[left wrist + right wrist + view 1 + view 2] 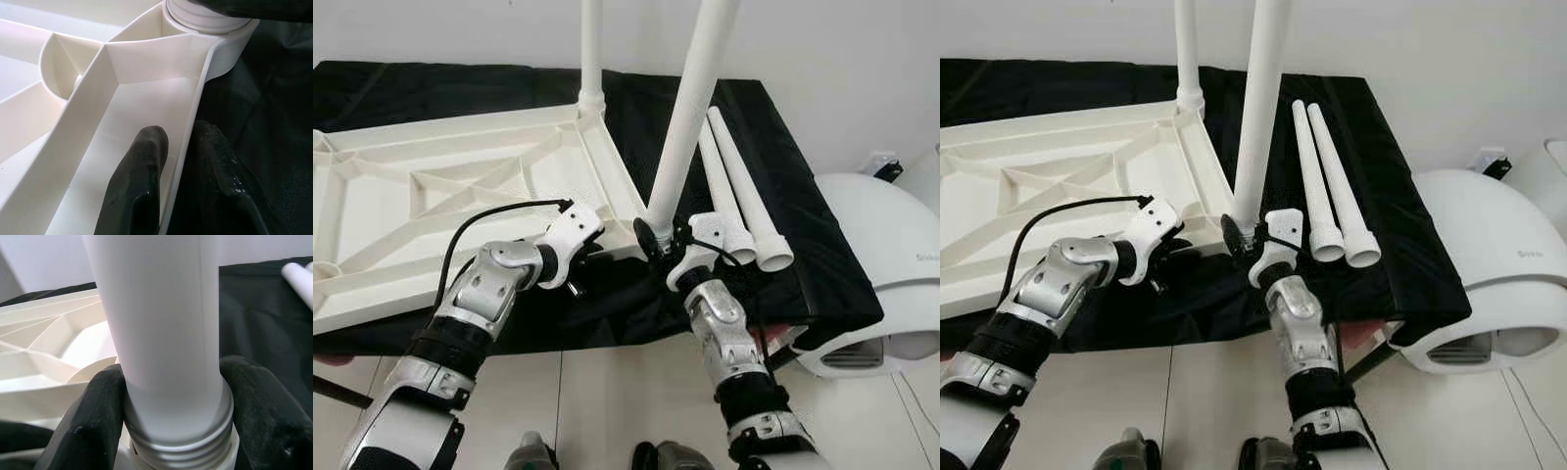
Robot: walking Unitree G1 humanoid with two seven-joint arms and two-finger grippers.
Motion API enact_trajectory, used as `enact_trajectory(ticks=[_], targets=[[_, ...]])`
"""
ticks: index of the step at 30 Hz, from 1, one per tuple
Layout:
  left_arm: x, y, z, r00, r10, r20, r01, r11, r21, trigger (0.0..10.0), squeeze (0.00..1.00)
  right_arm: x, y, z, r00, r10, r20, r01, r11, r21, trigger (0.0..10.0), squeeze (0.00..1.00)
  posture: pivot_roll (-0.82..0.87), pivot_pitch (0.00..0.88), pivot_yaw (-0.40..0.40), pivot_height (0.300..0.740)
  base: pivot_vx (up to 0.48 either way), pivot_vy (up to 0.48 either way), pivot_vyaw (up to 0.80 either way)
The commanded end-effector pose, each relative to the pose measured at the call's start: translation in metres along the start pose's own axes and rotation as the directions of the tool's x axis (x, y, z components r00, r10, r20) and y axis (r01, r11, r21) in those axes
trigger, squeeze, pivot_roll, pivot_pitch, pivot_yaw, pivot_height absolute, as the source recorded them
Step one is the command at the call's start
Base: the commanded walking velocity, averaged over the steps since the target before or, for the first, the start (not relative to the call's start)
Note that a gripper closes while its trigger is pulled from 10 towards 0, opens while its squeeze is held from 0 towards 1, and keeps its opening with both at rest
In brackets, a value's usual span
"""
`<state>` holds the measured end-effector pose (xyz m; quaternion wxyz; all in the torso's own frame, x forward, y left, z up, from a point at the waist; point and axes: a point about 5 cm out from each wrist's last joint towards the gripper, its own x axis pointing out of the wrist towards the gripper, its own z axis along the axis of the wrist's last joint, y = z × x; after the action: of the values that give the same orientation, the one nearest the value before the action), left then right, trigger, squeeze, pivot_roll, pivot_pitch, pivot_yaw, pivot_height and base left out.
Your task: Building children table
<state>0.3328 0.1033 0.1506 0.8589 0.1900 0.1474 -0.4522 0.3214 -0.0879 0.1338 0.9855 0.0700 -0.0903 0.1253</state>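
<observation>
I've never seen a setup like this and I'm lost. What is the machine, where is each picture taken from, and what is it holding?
It's a humanoid robot with two silver arms. The two wide pictures come from cameras in its head, looking down; the two close-ups come from cameras on its wrists. An upside-down white plastic tabletop lies on a black cloth, with two loose white table legs beside it. The left claw pinches the tabletop's edge rim. The right claw grips an upright white leg at its threaded base, at a corner socket.
</observation>
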Motion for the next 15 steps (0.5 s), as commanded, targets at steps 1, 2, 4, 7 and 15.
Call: enact_trajectory(ticks=[1, 2, 4, 7, 15], targets=[[0.002, -0.008, -0.002, 0.998, -0.062, -0.004, 0.062, 0.998, 0.003, 10.0, 0.00, -0.004, -0.004, -0.002, 0.999, -0.047, -0.012, 0.047, 0.999, -0.006, 0.0, 0.00, 0.02, 0.075, -0.039, 0.740, 0.000, 0.000, 0.00], [0.002, -0.008, -0.001, 0.998, -0.063, -0.003, 0.063, 0.998, 0.003, 10.0, 0.00, -0.006, 0.001, 0.000, 0.995, -0.102, -0.007, 0.102, 0.995, -0.014, 0.0, 0.00, 0.02, 0.074, -0.039, 0.740, 0.000, 0.000, 0.00], [0.002, -0.008, -0.001, 0.998, -0.063, -0.003, 0.063, 0.998, 0.003, 10.0, 0.00, -0.006, 0.001, 0.000, 0.995, -0.102, -0.007, 0.102, 0.995, -0.014, 0.0, 0.00, 0.02, 0.074, -0.039, 0.740, 0.000, 0.000, 0.00], [0.003, -0.008, -0.001, 0.998, -0.064, -0.002, 0.064, 0.998, 0.003, 10.0, 0.00, -0.010, 0.007, 0.000, 0.992, -0.129, -0.010, 0.128, 0.991, -0.040, 0.0, 0.00, 0.02, 0.073, -0.041, 0.740, 0.000, 0.000, 0.00], [0.003, -0.009, -0.001, 0.998, -0.064, -0.002, 0.064, 0.998, 0.004, 10.0, 0.00, -0.013, 0.008, -0.001, 0.988, -0.148, -0.053, 0.145, 0.988, -0.048, 10.0, 0.06, 0.02, 0.066, -0.044, 0.740, 0.000, 0.000, 0.00]])
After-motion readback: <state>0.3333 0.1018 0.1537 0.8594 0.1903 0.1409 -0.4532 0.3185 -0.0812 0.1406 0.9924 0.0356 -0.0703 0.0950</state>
